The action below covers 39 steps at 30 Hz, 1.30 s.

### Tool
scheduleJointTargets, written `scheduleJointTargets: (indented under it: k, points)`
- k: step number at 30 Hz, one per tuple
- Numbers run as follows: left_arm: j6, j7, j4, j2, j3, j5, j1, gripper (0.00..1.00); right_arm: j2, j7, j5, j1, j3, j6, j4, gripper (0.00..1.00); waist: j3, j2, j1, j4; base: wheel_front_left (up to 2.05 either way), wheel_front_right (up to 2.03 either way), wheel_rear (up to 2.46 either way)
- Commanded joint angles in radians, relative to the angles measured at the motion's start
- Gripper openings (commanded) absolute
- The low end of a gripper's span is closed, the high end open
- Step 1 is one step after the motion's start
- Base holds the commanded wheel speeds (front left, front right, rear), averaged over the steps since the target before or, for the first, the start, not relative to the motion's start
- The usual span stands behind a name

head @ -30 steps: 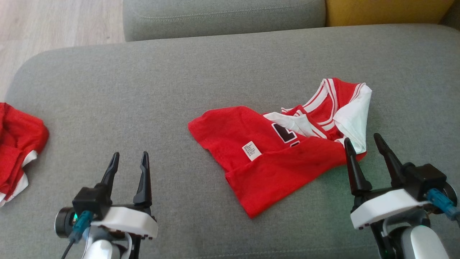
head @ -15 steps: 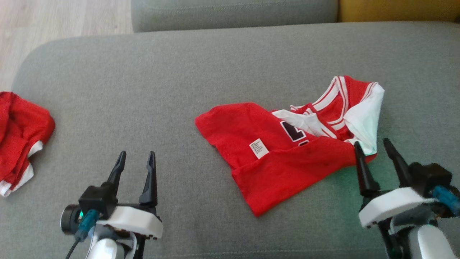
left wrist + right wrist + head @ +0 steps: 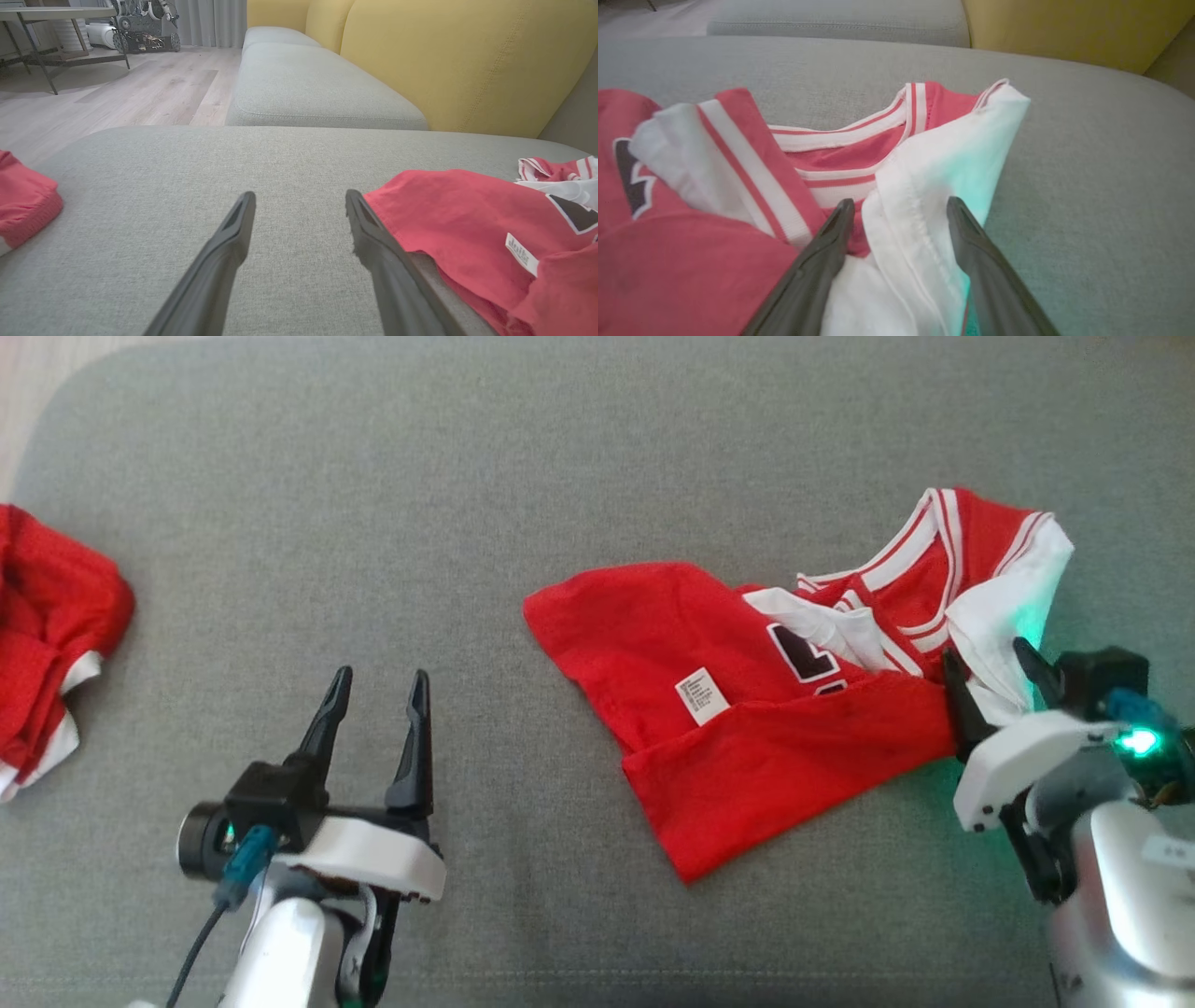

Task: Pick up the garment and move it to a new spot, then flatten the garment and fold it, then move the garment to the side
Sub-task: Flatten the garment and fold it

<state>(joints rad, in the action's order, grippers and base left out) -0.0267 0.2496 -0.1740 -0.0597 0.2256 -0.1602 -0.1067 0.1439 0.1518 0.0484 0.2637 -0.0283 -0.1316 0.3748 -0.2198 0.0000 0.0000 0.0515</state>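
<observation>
Has pushed forward on the right since a second ago, bringing the right end effector [image 3: 985, 651] in over the near right corner of the garment [image 3: 672, 635]; has also tipped the head view lower. Lies on the grey sofa cushion [image 3: 467, 476], right of centre, crumpled, partly inside out. Probably goes for the loose white sleeve as a raised, easy edge. Stands spread wide there, straddling that white fold, not clamped. Hovers spread and empty at the left end effector [image 3: 382, 672], over bare cushion, well apart from a second red cloth [image 3: 47, 607]. Shows a small white label [image 3: 702, 695] face up.
</observation>
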Motion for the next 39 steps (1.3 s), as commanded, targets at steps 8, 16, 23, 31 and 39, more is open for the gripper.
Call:
scheduleJointTargets:
  k: [8,16,23,31,39]
  points:
    - [-0.007,0.012,0.013,0.001,-0.008,-0.012,-0.065,1.0,-0.03,-0.021,0.055,0.064,-0.113,0.001,0.035,0.0,-0.019,0.0,0.0,-0.008,0.0,0.0,0.0]
    - [-0.008,0.012,0.02,0.004,-0.006,-0.015,-0.07,1.0,-0.07,-0.052,0.157,0.043,-0.24,0.001,0.05,0.48,-0.02,0.0,0.0,-0.02,0.0,0.0,0.0]
    - [-0.007,0.012,0.022,0.005,-0.012,-0.012,-0.066,1.0,-0.084,-0.09,0.169,0.014,-0.319,0.001,0.045,1.0,-0.018,0.0,0.0,-0.035,0.0,0.0,0.0]
    - [-0.006,0.012,0.022,0.001,-0.029,-0.008,-0.046,1.0,-0.087,-0.214,0.096,-0.049,-0.217,0.001,-0.129,1.0,0.009,0.0,0.0,-0.056,0.0,0.0,0.0]
    - [-0.006,0.012,0.01,-0.005,-0.04,-0.009,-0.005,1.0,-0.074,-0.205,0.053,-0.149,-0.074,0.001,-0.299,1.0,0.073,0.0,0.0,-0.067,0.0,0.0,0.0]
